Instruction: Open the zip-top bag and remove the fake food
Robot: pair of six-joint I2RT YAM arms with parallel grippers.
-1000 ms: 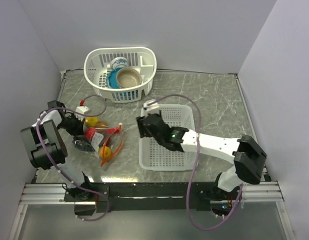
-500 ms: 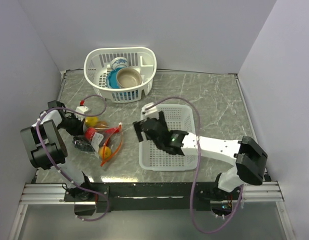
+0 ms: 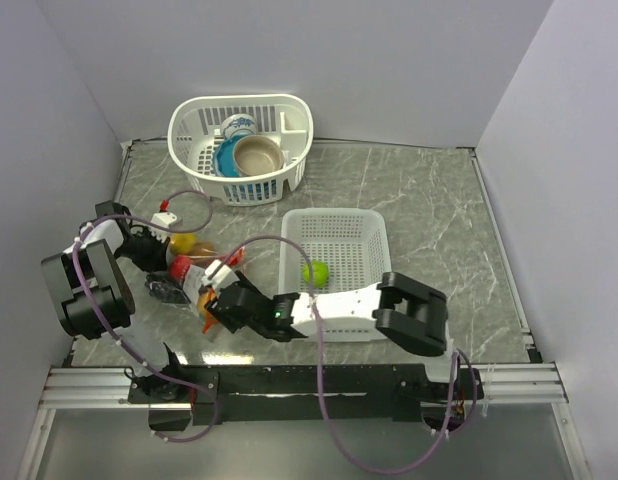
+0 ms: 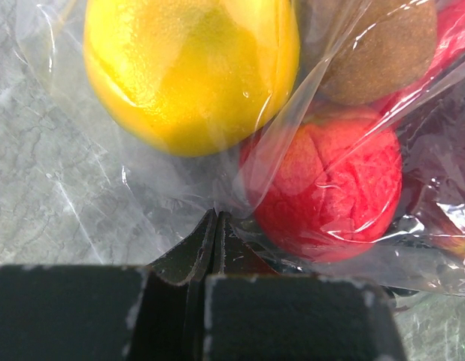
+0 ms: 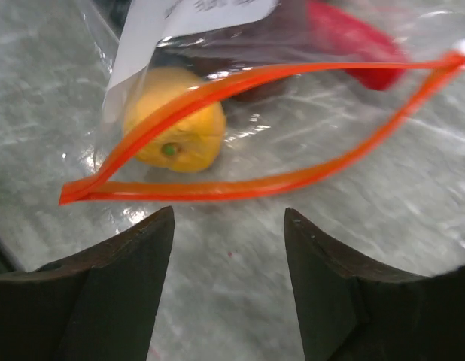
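The zip-top bag (image 3: 194, 272) lies at the left of the table with its orange-red zip strip (image 5: 240, 79) gaping open. My left gripper (image 3: 161, 252) is shut on the bag's clear plastic (image 4: 216, 218), right by a yellow fruit (image 4: 191, 68) and a red apple (image 4: 323, 192) inside. My right gripper (image 3: 213, 305) is open and empty (image 5: 229, 218), low over the table just in front of the bag's mouth. Inside the mouth I see a yellow-orange fruit (image 5: 176, 128) and a red chili (image 5: 353, 37). A green lime (image 3: 314, 272) lies in the flat white basket (image 3: 374, 235).
An oval white mesh basket (image 3: 239, 105) at the back holds a blue bowl (image 3: 227, 160) and a beige bowl (image 3: 257, 155). A brown fruit (image 4: 379, 53) is also in the bag. The right arm stretches low across the front of the flat basket.
My right arm has swung from over the flat basket down and left to the bag's mouth. The green lime now shows in the basket. The left arm has not moved.
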